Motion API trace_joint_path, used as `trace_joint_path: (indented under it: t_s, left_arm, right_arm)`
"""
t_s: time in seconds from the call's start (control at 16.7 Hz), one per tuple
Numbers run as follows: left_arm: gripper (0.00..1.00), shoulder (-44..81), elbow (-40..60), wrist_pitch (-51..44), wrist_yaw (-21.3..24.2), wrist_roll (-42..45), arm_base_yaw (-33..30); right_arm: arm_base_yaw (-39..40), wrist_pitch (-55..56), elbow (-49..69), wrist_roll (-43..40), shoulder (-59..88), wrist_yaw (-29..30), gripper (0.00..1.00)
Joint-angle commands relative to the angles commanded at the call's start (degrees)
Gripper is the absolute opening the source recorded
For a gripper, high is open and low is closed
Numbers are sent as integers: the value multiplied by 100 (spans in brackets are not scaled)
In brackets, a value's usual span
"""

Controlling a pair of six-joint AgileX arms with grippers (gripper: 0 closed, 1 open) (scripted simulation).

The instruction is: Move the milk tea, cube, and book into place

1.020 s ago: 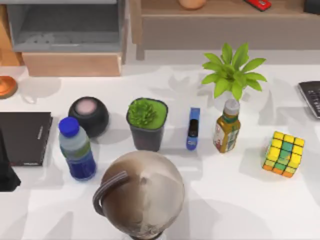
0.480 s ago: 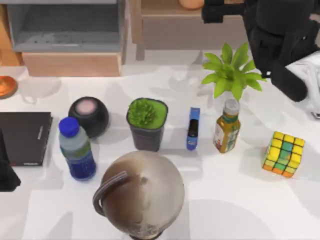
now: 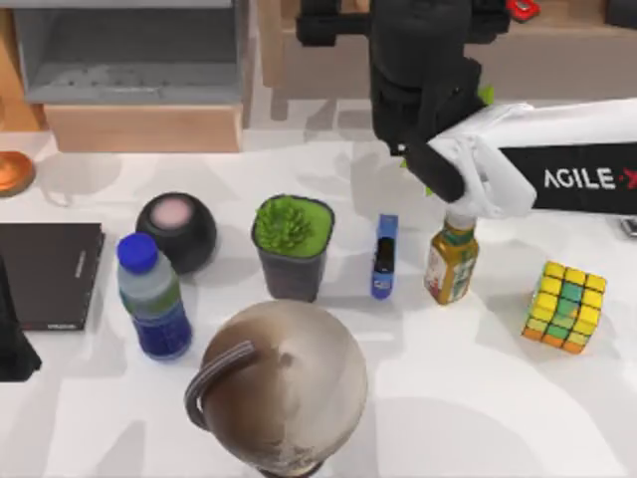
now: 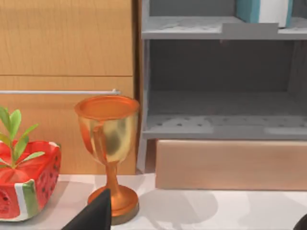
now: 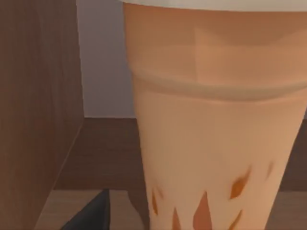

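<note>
The tabletop (image 3: 478, 398) held the milk tea (image 3: 152, 296) and cube (image 3: 565, 307). The right arm (image 3: 438, 90) reached over the back shelf (image 3: 557, 50); I couldn't tell its claw's state.

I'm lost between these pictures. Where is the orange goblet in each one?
Top view: the orange goblet is at the table's left edge, cut off by the picture's border.
Left wrist view: the goblet stands upright on the table, just beside the grey shelf unit.
Right wrist view: this camera faces a peach cup on a wooden shelf.
Shared landmark: the grey shelf unit, right of the goblet in both.
</note>
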Motion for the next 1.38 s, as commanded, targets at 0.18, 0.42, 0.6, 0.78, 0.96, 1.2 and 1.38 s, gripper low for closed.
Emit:
trace_joint_path:
  t_s: [0.18, 0.42, 0.6, 0.78, 0.96, 1.2, 1.38]
  left_arm:
    - [100, 0, 0, 0, 0, 0, 0]
    - [100, 0, 0, 0, 0, 0, 0]
    - [100, 0, 0, 0, 0, 0, 0]
    - [100, 0, 0, 0, 0, 0, 0]
    - [100, 0, 0, 0, 0, 0, 0]
    - [100, 0, 0, 0, 0, 0, 0]
    - [100, 0, 0, 0, 0, 0, 0]
  right_arm:
    - [1, 2, 3, 0, 4, 1, 100]
    - [-44, -46, 68, 2, 44, -37, 100]
    - [-151, -233, 600, -4, 363, -145, 100]
    - [-349, -515, 1318, -9, 796, -334, 100]
    - [-530, -799, 2017, -14, 1184, -507, 100]
    - [-557, -909, 2278, -16, 1352, -540, 100]
    - [-557, -909, 2278, -16, 1352, -540, 92]
